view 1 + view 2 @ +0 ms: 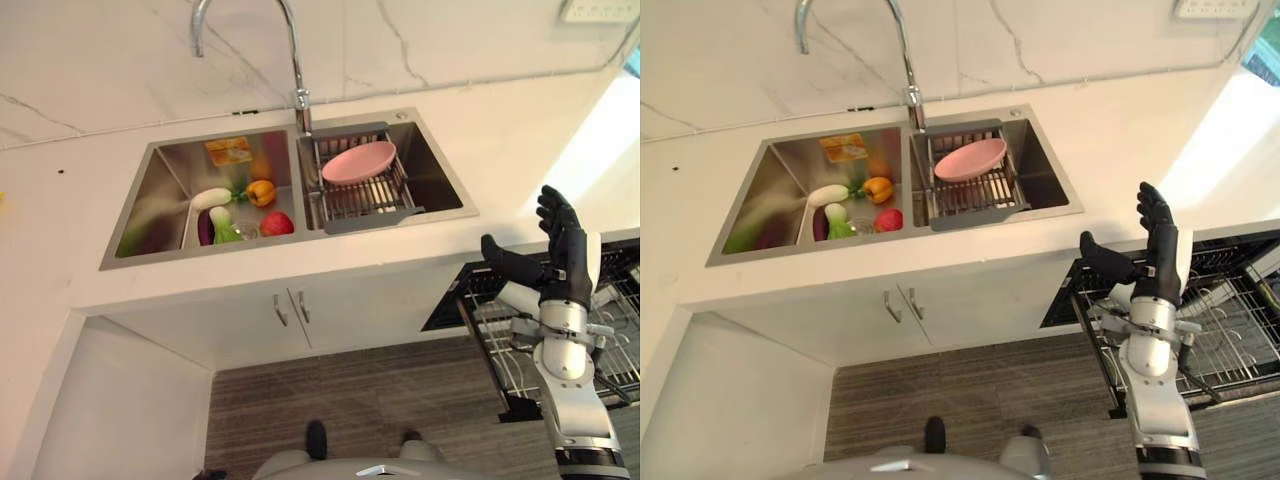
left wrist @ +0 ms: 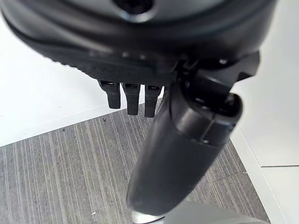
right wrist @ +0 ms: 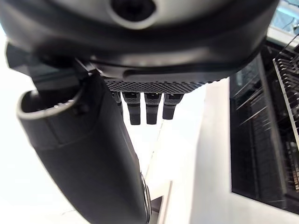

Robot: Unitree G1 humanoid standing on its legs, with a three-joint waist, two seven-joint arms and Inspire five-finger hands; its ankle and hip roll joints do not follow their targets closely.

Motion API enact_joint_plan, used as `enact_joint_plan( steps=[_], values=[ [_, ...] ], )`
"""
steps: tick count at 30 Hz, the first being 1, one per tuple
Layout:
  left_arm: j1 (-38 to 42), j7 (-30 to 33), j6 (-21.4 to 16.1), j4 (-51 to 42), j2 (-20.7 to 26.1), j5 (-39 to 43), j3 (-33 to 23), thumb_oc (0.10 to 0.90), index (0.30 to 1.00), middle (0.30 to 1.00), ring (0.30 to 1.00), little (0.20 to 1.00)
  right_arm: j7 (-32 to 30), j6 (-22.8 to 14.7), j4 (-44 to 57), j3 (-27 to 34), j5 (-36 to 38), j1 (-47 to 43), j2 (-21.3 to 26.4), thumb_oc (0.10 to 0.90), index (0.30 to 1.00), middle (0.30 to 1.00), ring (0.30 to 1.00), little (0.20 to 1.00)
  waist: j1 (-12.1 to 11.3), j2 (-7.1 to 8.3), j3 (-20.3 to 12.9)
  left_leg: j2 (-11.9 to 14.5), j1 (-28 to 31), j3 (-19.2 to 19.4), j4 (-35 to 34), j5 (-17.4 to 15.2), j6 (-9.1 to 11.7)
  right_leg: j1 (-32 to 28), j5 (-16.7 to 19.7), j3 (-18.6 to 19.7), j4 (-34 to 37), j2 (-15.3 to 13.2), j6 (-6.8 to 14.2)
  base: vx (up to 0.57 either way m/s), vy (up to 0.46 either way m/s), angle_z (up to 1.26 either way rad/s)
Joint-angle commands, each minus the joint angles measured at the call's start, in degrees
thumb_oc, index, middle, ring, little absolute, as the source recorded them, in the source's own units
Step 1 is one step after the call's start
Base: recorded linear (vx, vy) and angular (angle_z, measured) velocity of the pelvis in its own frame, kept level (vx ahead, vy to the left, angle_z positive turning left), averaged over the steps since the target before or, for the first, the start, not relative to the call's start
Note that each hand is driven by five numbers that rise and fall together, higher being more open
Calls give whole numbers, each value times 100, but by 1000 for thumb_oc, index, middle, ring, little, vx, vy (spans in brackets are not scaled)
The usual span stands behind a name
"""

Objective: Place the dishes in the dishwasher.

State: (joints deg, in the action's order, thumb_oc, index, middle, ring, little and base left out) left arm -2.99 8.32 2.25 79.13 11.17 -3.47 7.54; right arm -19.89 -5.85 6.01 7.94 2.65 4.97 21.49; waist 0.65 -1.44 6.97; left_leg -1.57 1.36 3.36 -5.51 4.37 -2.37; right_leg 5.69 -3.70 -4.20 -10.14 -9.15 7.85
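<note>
Left hand (image 2: 187, 140): it hangs low over the wood-grain floor (image 2: 60, 163), beside a white cabinet side. My fingers (image 2: 132, 99) are relaxed and point down, my thumb stands apart from them, and they hold nothing.

Left basin (image 1: 165, 175): it holds vegetables and fruit, among them a yellow pepper (image 1: 261, 191) and a red tomato (image 1: 277, 224). I judge none of these to be part of the task.

Faucet (image 1: 292, 50): it rises at the far edge of the sink, between the two basins.

Drying rack (image 1: 375, 198): it sits in the right basin.

Pink plate (image 1: 359, 162): this is the task's dish. It lies tilted in the drying rack, toward the far side, untouched. It is the one dish I can see outside the dishwasher.

Counter (image 1: 500, 140): a white surface runs around the sink and to the right.

Right hand (image 1: 562, 252): it is raised at the near right, above the dishwasher opening and well apart from the plate. My fingers point upward, straight and close together, with the thumb spread out to the left. It carries nothing.

Dishwasher rack (image 1: 500, 330): it is pulled out below the counter at the right. The part I can see holds a white cup.

Progress: by my judgement the task is at its beginning. Only a white cup is loaded. Reaching the plate, grasping it, carrying it right and setting it in the rack all remain.
</note>
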Motion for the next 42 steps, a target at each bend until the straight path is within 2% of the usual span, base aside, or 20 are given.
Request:
enact_joint_plan(
  steps=[1, 4, 7, 10, 11, 14, 16, 18, 20, 24, 28, 31, 34, 35, 42],
  values=[
    [43, -120, 36, 129, -252, 89, -26, 800, 900, 900, 900, 900, 172, -870, 556, 266, 693, -533, 313, 800, 900, 900, 900, 900, -50, 50, -225, -57, 300, -381, 110, -807, 39, 6, 387, 140, 599, 330, 118, 27, 114, -12],
    [127, -168, 5, 95, -303, 160, 21, 800, 900, 900, 900, 900, 344, -920, 590, 181, 958, -492, 263, 800, 900, 900, 900, 900, -14, 62, -193, -118, 346, -452, 105, -812, 23, 64, 450, 359, 601, 430, 154, 45, 63, 2],
    [211, -259, -72, -83, -317, -93, 336, 800, 900, 900, 900, 900, 576, -978, 639, -33, 1184, -554, 258, 800, 900, 900, 900, 900, -14, 85, -214, -98, 389, -466, 92, -885, 28, 112, 657, 378, 851, 444, 202, 104, -21, 4],
    [270, -304, -69, -128, -268, -185, 436, 800, 900, 900, 900, 900, 708, -1013, 635, -122, 1313, -580, 259, 800, 900, 900, 900, 900, 19, 103, -153, -61, 425, -540, 127, -914, 45, 325, 701, 402, 808, 503, 235, 103, -57, 0],
    [314, -321, -46, -56, -189, -182, 330, 800, 900, 900, 900, 900, 830, -1014, 652, -181, 1394, -563, 291, 800, 900, 900, 900, 900, 12, 183, -151, -59, 469, -608, 146, -979, 81, 223, 691, 339, 906, 456, 220, 143, -126, 6],
    [281, -298, -21, 113, -131, -171, 108, 800, 900, 900, 900, 900, 936, -974, 665, -212, 1324, -523, 364, 800, 900, 900, 900, 900, -39, 260, -233, -31, 548, -618, 141, -1057, 129, 41, 708, 208, 1071, 405, 212, 105, -93, 21],
    [181, -252, -4, 241, -60, -101, -166, 800, 900, 900, 900, 900, 1090, -878, 607, -312, 1145, -536, 579, 800, 900, 900, 900, 900, -162, 336, -414, 106, 690, -597, 132, -1134, 245, -219, 731, -6, 1293, 401, 185, 246, -188, 25],
    [162, -262, -13, 243, -63, -87, -197, 800, 900, 900, 900, 900, 1113, -858, 537, -360, 1099, -586, 660, 800, 900, 900, 900, 900, -191, 348, -464, 151, 720, -599, 135, -1154, 282, -316, 733, -78, 1388, 418, 177, 155, -125, 25],
    [150, -359, -74, 166, -70, -114, -106, 800, 900, 900, 900, 900, 1116, -784, 263, -433, 783, -784, 912, 800, 900, 900, 900, 900, -277, 402, -542, 288, 734, -629, 206, -1192, 378, -474, 640, -204, 1477, 465, 124, 101, -119, 23],
    [168, -354, -97, 132, -50, -199, 19, 800, 900, 900, 900, 900, 1047, -712, -67, -479, 416, -984, 1188, 800, 900, 900, 900, 900, -320, 429, -575, 387, 749, -700, 174, -1146, 444, -550, 550, -299, 1445, 486, 73, 55, -57, 19],
    [136, -392, -145, 105, -5, -383, 209, 800, 900, 900, 900, 900, 860, -631, -617, -557, -252, -1357, 1765, 800, 900, 900, 900, 900, -389, 444, -638, 450, 812, -799, 85, -1114, 489, -714, 411, -411, 1418, 504, 8, 84, -35, 27],
    [62, -354, -125, 226, 114, -296, 120, 800, 900, 900, 900, 900, 744, -519, -1138, -841, -801, -1812, 2289, 800, 900, 900, 900, 900, -500, 451, -669, 458, 826, -923, 70, -1111, 509, -814, 328, -498, 1396, 493, -23, 60, -27, 8],
    [11, -359, -116, 318, 157, -213, 35, 800, 900, 900, 900, 900, 688, -496, -1382, -1067, -1081, -2081, 2499, 800, 900, 900, 900, 900, -554, 450, -669, 453, 834, -973, 72, -1113, 519, -858, 308, -541, 1404, 486, -29, 29, -23, 16],
    [-31, -365, -98, 395, 182, -151, -32, 800, 900, 900, 900, 900, 687, -454, -1621, -1336, -1262, -2369, 2654, 800, 900, 900, 900, 900, -583, 445, -675, 456, 848, -1013, 72, -1117, 525, -910, 298, -575, 1428, 484, -37, 41, -42, 9],
    [-5, -369, -136, 443, 211, -276, 209, 800, 900, 900, 900, 900, 693, -439, -2311, -2344, -1468, -3363, 2786, 800, 900, 900, 900, 900, -668, 418, -676, 458, 831, -1031, 73, -1092, 538, -947, 284, -612, 1446, 463, -30, 18, -13, 3]
  ],
)
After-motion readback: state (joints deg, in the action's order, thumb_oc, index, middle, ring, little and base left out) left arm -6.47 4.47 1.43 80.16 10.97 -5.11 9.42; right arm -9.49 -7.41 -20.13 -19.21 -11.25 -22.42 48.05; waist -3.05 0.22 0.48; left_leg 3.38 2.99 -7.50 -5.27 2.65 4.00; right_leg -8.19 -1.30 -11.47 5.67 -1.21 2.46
